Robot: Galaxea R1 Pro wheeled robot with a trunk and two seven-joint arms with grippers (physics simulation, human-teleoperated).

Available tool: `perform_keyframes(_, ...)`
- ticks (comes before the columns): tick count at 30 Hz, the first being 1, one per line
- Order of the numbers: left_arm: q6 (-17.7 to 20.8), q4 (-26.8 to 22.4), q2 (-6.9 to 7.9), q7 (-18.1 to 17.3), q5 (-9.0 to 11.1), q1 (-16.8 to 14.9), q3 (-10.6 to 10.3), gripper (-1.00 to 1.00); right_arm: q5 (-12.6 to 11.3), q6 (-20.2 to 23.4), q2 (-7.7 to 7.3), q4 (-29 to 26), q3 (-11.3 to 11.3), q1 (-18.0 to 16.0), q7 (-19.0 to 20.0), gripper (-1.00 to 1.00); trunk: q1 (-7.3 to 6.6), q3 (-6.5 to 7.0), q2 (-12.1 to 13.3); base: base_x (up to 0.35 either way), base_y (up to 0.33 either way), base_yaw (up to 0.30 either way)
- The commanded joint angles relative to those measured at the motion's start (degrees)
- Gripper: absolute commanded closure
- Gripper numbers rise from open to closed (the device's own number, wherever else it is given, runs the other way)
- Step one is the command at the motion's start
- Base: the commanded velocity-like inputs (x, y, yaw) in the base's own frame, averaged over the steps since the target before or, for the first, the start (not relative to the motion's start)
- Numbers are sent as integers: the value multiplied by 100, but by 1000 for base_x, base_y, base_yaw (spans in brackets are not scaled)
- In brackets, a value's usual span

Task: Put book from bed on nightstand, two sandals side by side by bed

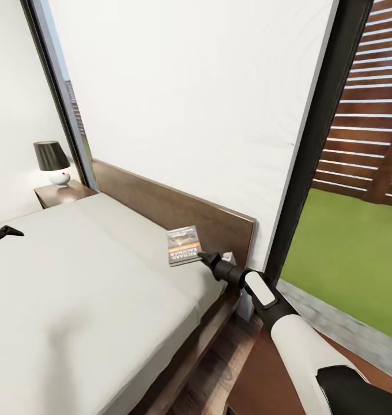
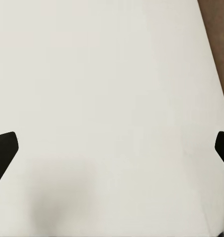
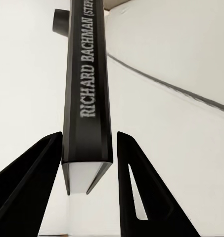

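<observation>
The book, dark with "RICHARD BACHMAN" in white lettering, is tilted up just above the bed's pale grey mattress, near the brown headboard. My right gripper is shut on its near edge. In the right wrist view the book's spine stands between the two black fingers of the right gripper. My left gripper hovers open over the mattress at the far left, its tips wide apart in the left wrist view. A dark-brown nightstand stands beyond the bed. The two sandals are out of view.
A lamp with a dark shade stands on the far nightstand. A tall dark-framed window rises to the right of the headboard, with grass and a slatted fence outside. Under my right arm lies a brown wooden surface, beside a strip of wood-plank floor.
</observation>
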Motion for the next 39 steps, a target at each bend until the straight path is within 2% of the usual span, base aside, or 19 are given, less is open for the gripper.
perform_keyframes(1, 5, 1, 4, -54, -20, -6, -48, -100, -16, 69, 0, 0, -2, -5, 11, 100, -1, -6, -3, 0, 0, 0)
perform_keyframes(16, -49, 385, -43, -46, -20, -7, -48, -100, 5, 164, -10, -2, -10, -5, 7, 100, -1, -6, -3, 0, 0, 0)
perform_keyframes(27, -56, 426, -253, -35, -27, -7, -43, -100, 5, 166, -9, 15, -6, -5, 3, 100, -1, -6, -3, 0, 0, 0)
perform_keyframes(39, -65, 488, -289, -36, -29, -7, -40, -100, -3, 166, 0, 16, -6, -5, 8, 100, -1, -6, -3, -56, -44, 5)
